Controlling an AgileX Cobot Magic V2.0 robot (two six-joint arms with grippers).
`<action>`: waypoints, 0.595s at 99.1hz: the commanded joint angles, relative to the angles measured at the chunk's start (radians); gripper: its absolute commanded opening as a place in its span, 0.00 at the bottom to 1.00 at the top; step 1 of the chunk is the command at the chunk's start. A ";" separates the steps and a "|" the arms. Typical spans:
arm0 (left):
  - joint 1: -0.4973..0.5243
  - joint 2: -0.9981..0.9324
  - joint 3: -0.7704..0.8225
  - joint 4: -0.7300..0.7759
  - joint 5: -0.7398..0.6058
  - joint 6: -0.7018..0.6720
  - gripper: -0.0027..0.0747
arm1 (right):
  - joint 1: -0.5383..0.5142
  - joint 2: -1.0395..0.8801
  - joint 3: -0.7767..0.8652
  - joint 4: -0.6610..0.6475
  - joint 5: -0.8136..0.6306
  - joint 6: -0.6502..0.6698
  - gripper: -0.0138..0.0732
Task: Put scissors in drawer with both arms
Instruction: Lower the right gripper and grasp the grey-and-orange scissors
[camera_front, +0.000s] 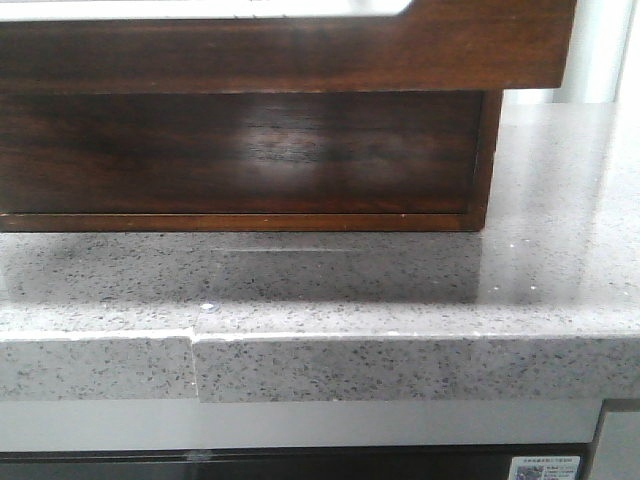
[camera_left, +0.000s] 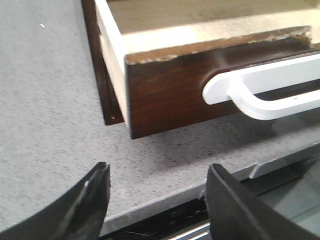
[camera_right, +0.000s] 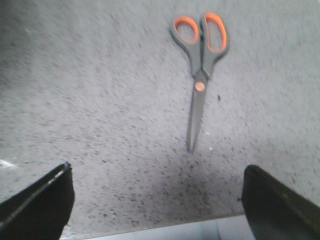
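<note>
Both grippers gape, left (camera_left: 157, 200) by drawer (camera_left: 165, 90); right (camera_right: 157, 200) before scissors (camera_right: 200, 70).

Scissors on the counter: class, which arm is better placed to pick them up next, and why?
Probably the right. The right gripper is open with the closed scissors lying ahead of it; the left gripper faces the open drawer and its white handle.
</note>
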 joint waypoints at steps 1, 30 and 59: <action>-0.035 0.010 -0.034 0.029 -0.085 -0.014 0.53 | -0.058 0.078 -0.069 -0.033 -0.010 0.007 0.81; -0.089 0.010 -0.034 0.058 -0.132 -0.007 0.53 | -0.369 0.357 -0.213 0.260 0.049 -0.242 0.69; -0.089 0.010 -0.034 0.058 -0.135 -0.007 0.53 | -0.408 0.605 -0.378 0.345 0.099 -0.377 0.69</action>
